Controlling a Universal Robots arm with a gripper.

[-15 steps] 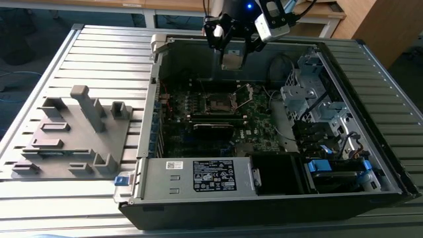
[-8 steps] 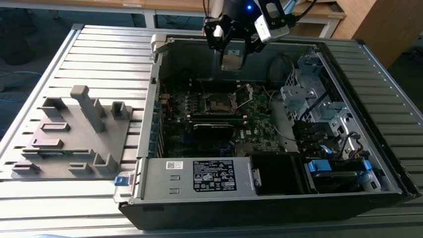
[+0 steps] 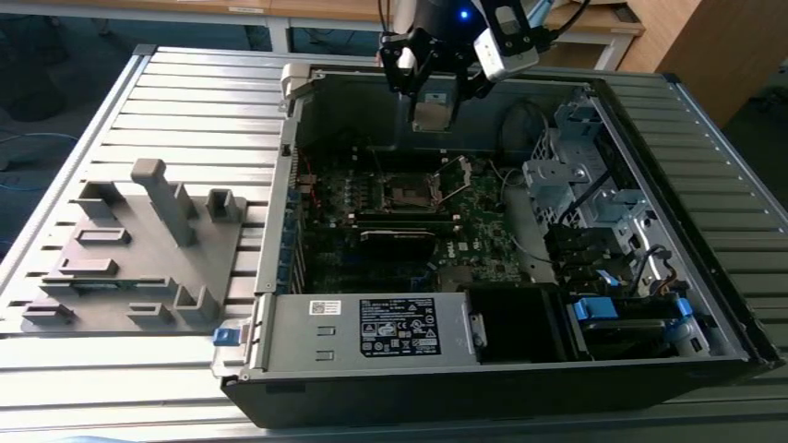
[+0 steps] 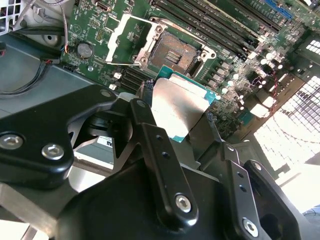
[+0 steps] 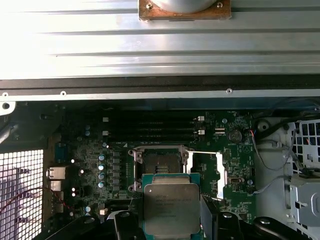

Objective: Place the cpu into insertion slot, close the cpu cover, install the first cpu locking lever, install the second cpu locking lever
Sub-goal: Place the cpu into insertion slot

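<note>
None of the four steps is showing done: the claw (image 3: 433,100), pinching the chip (image 3: 431,116) tight, is hovering at twelve o'clock of the empty socket (image 3: 407,191) in the exterior view, the cover (image 3: 457,175) standing open.

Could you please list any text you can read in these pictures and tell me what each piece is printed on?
"DELL" is legible on the motherboard.
The large black label on the power supply: too small to read.
The small white label beside it: too small.
Markings on the cpu in the claw: blurred.
</note>
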